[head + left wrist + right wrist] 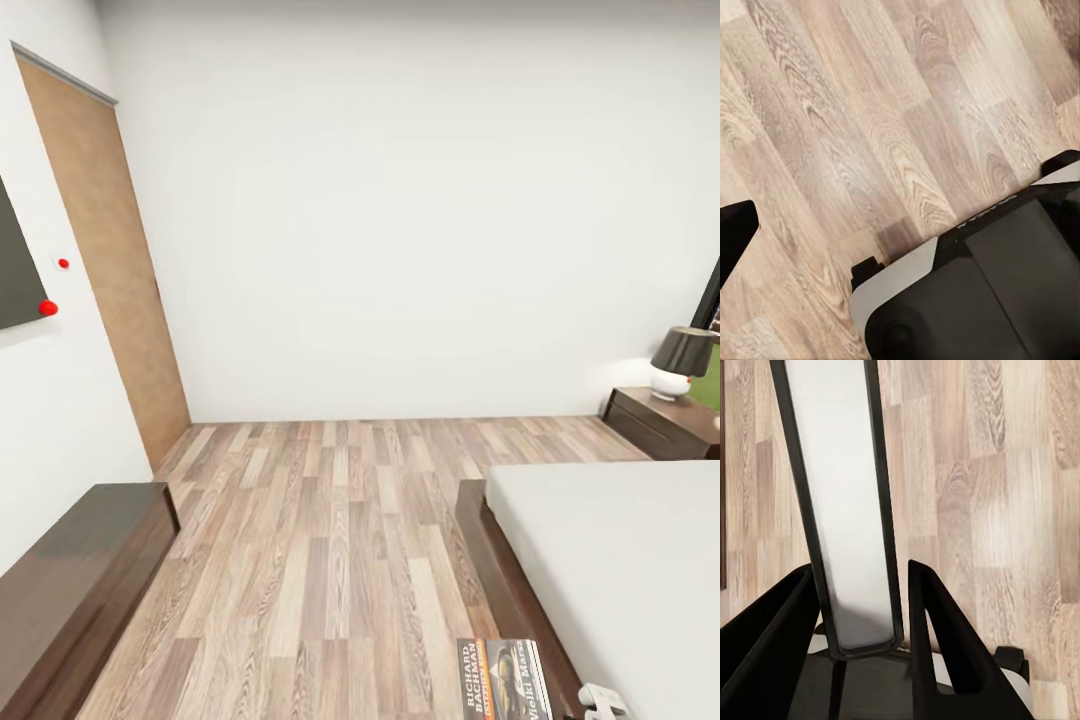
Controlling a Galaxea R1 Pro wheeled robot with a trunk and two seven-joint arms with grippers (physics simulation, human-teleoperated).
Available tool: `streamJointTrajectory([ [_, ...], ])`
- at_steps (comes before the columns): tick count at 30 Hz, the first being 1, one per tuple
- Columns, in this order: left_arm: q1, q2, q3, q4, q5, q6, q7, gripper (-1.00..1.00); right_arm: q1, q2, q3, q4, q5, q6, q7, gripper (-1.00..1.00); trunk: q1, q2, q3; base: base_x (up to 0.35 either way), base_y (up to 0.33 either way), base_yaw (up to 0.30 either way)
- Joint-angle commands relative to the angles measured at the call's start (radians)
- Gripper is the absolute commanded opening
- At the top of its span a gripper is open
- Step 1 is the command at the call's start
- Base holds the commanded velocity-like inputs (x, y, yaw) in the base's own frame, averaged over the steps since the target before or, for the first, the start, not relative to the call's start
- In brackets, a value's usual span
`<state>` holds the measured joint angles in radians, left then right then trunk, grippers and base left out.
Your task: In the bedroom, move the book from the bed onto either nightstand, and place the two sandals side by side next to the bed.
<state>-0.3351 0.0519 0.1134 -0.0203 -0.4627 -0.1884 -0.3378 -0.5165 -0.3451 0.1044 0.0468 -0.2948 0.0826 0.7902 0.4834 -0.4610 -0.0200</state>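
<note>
Book (503,680) in the right gripper (862,615), low beside the bed (620,560), pinched edge-on between black fingers (937,645); thin, light and likely slick, so hold near the spine. Left gripper: empty.

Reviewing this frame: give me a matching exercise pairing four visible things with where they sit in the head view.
Things:
1. book
2. lamp
3. door
4. dresser

Places:
A. lower left, against the wall
B. bottom edge, beside the bed frame
C. on the nightstand at the far right
D. left wall, beyond the dresser

Pairs: 1-B, 2-C, 3-D, 4-A
</note>
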Motion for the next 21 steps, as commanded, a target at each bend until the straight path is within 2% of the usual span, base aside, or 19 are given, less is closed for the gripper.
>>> streamJointTrajectory([
  [1, -0.001, 0.0, 0.008, 0.0, -0.01, -0.003, -0.003, 1.0, -0.002, 0.0, 0.003, 0.002, -0.012, 0.006, 0.004, -1.0, 0.001, -0.002, -0.002, 0.325, 0.0, 0.0],
  [21, -0.001, 0.0, 0.008, 0.001, -0.01, -0.003, -0.003, 1.0, -0.001, 0.0, 0.003, 0.002, -0.012, 0.006, 0.004, -1.0, 0.001, -0.002, -0.002, 0.325, 0.0, 0.0],
])
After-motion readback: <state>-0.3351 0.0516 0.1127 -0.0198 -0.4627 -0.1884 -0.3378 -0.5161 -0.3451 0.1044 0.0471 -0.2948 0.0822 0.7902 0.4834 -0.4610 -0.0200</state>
